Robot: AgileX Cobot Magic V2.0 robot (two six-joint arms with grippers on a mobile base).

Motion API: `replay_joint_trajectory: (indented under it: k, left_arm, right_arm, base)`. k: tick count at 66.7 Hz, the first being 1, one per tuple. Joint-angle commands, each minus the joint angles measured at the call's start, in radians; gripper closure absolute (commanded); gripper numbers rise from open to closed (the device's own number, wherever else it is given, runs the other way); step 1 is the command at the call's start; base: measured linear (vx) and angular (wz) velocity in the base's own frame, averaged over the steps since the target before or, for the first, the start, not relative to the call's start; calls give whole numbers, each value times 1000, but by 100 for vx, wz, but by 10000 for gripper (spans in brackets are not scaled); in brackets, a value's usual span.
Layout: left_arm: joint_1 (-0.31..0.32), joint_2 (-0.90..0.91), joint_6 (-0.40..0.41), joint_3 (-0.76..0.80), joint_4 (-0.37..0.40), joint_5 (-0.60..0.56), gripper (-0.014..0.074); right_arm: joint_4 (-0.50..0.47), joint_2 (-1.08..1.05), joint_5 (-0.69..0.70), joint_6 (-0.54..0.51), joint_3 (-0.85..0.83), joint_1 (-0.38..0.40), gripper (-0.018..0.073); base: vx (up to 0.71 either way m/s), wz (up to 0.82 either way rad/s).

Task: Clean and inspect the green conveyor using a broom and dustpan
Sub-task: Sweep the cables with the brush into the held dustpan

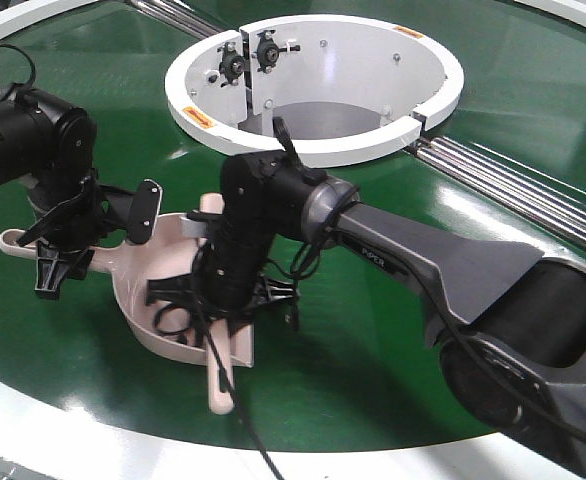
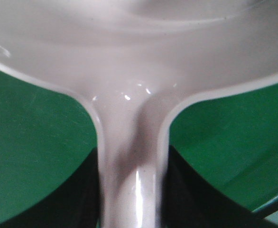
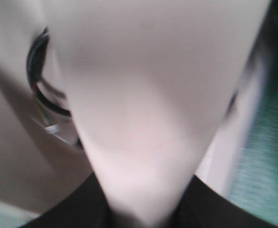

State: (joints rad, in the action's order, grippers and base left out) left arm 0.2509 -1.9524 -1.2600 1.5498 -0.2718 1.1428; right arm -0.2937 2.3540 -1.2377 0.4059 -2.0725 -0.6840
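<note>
Left end effector (image 1: pixel 61 256) clamps the dustpan (image 1: pixel 158 275) handle, right end effector (image 1: pixel 223 300) clamps the broom (image 1: pixel 219 385)!
"PiPER" reads on the right arm (image 1: pixel 403 250). Both jaws are narrowed on pale plastic. The broom crosses the pan, and both sit on the green conveyor (image 1: pixel 373 385), near its white central ring (image 1: pixel 318 152).

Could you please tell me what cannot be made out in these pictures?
Bristles of the broom: hidden beneath the right pincer in the front view; blurred in the right wrist view.
Contents of the dustpan: mostly covered by that pincer in front; left wrist view too close and soft.
Outer green conveyor: cut off by the front view's edges.
</note>
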Motion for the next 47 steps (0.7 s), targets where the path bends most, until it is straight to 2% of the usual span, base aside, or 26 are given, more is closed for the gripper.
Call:
replay_joint_trajectory:
  k: [1,17,29,41,47]
  left_arm:
    - [14,46,-27,26,8,19,603]
    - [14,46,-27,26,8,19,603]
    - [14,46,-27,26,8,19,603]
    - [14,46,-27,26,8,19,603]
    - [14,46,-27,26,8,19,603]
  right_arm:
    - [-29,-87,-53,-43,-83,3,561]
    - [2,-146,-53,-75,-109,4,561]
    - [120,-201,-53,-56,-109,9,561]
    - [101,-233,-53,-36,-105,44,561]
    - [125,-242,-54,-37,-105,46,561]
  base:
    - [0,0]
    - [0,0]
    - [0,0]
    - [0,0]
    - [0,0]
